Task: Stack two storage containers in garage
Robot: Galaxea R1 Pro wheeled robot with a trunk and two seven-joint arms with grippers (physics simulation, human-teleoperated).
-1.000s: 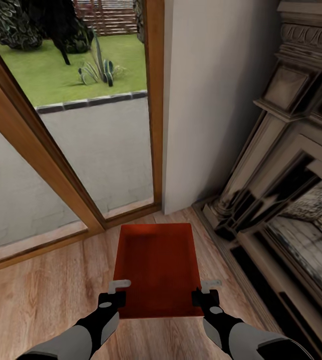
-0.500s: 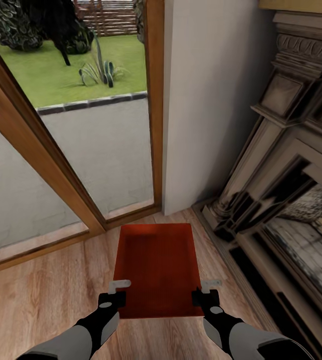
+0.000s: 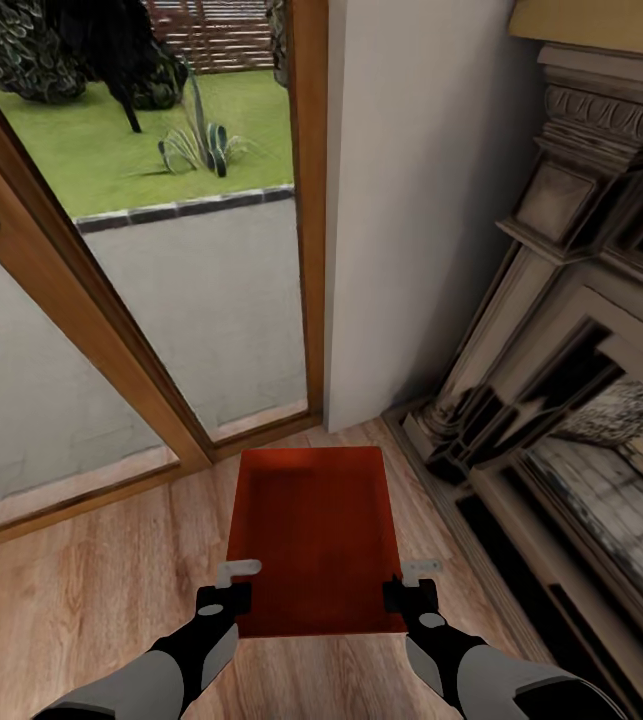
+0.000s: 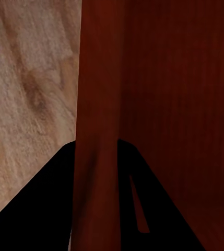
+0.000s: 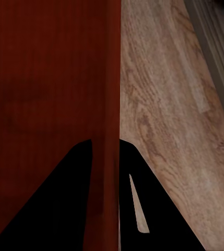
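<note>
Left gripper (image 3: pixel 229 590) and right gripper (image 3: pixel 413 588) each pinch a side wall of one orange-red storage container (image 3: pixel 316 535), fingers either side of the wall near its near corners; in both wrist views the wall (image 4: pixel 96 130) runs between the dark fingers. Container held level above the wood plank floor (image 3: pixel 81 590), open and empty. Beyond it: white wall (image 3: pixel 411 200), wood-framed glass doors (image 3: pixel 306 200) at left, fireplace (image 3: pixel 561 350) at right. Lawn (image 3: pixel 111 150) outside.

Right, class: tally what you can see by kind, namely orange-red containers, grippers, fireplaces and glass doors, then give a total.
Orange-red containers: 1
Grippers, left gripper and right gripper: 2
Fireplaces: 1
Wood-framed glass doors: 1
Total: 5
</note>
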